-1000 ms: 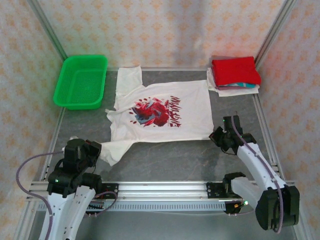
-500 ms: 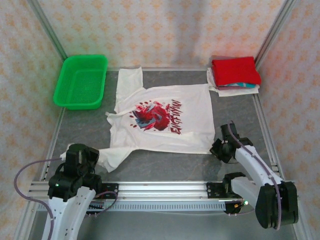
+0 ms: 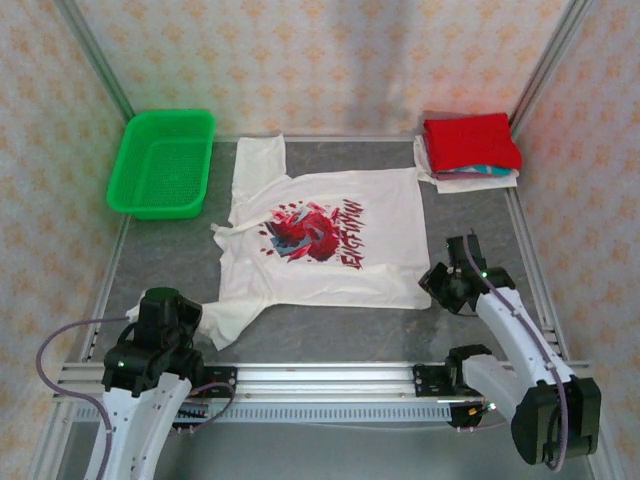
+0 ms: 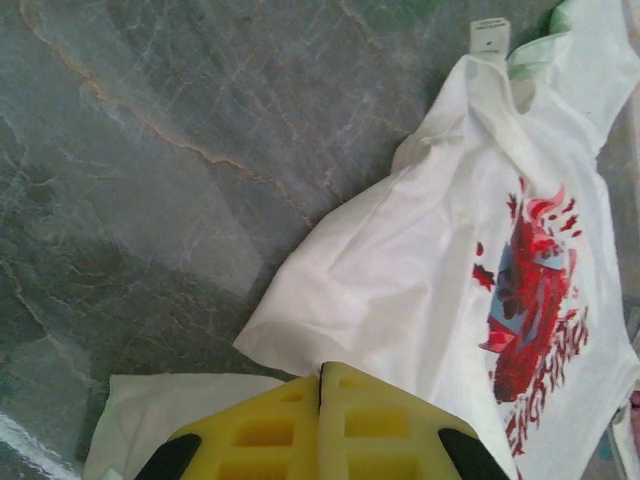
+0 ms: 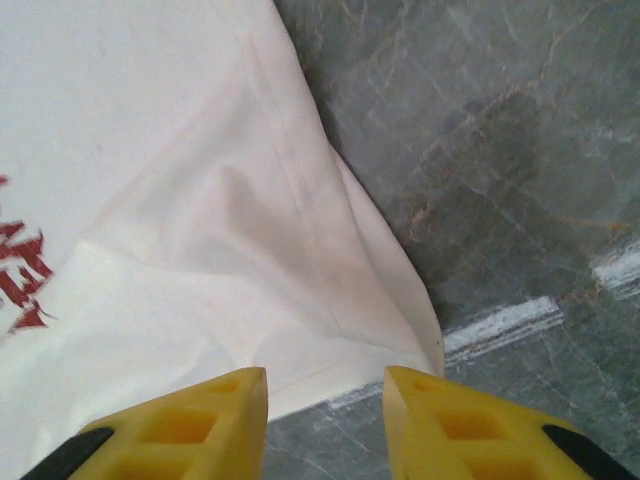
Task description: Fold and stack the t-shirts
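Top external: 1 cream tee [image 3: 330, 272], 1 folded stack [image 3: 470, 143], 1 basket [image 3: 155, 212]; L pincer [image 4: 320, 378] clenched on tee, R pincer [image 5: 325, 388] released.

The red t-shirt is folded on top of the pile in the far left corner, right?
Not quite: the red t-shirt is folded on top of the pile in the far right corner, as the top external view shows. The green mesh basket sits at the far left.

One spread cream t-shirt [image 3: 320, 240], one stack of folded t-shirts [image 3: 470, 145], one green basket [image 3: 160, 165], and two grippers: left gripper [image 4: 320, 400], right gripper [image 5: 325, 385].
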